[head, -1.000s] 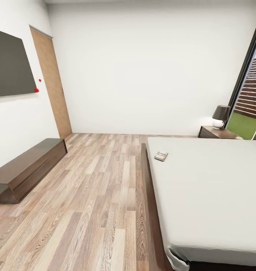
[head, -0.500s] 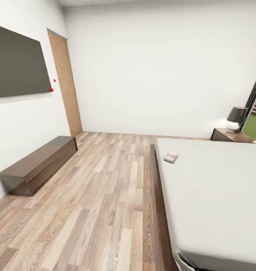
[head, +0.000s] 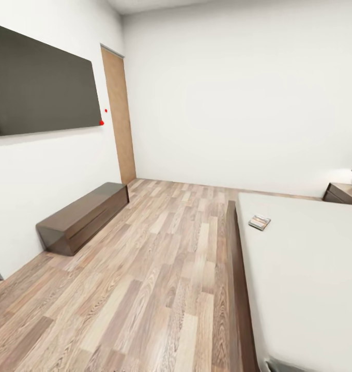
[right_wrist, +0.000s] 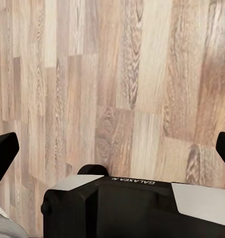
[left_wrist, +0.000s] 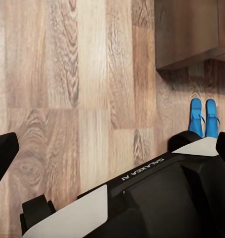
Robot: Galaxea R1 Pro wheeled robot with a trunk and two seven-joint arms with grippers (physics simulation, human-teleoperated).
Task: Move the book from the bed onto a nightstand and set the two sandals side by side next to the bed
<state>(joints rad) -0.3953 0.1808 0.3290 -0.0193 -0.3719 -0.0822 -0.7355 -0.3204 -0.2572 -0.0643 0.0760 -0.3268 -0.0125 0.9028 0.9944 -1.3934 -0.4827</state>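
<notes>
**A:** Risks from here?

**B:** Left to right. Black flat wall screen [head: 39,88] and the long low dark-brown bench [head: 85,217] sit along the left wall; if I swing wide, my base could clip the bench corner. Middle is bare light wood-plank floor [head: 165,268], a wide lane running to the wooden door [head: 120,113]. That's my open room.

**A:** And the bed side?

**B:** The big bed with pale grey mattress [head: 310,279] has a dark wooden side rail that runs the length of the lane. Cut in too tight and I hit it. The small thin paperback with a light cover [head: 259,222] lies flat near the mattress's near edge, at the foot end; a clumsy reach could push it off. The dark glossy nightstand [head: 342,193] is past it at the far right, partly cut off.

**A:** Sandals?

**B:** The pair of bright blue flat sandals [left_wrist: 203,117] is on the floor beside my base, near a dark cabinet corner [left_wrist: 192,29]. I could roll over them.

**A:** Hands?

**B:** My left hand [left_wrist: 112,148] and right hand [right_wrist: 112,148] are both spread wide, holding nothing, pointing at the floor.
</notes>
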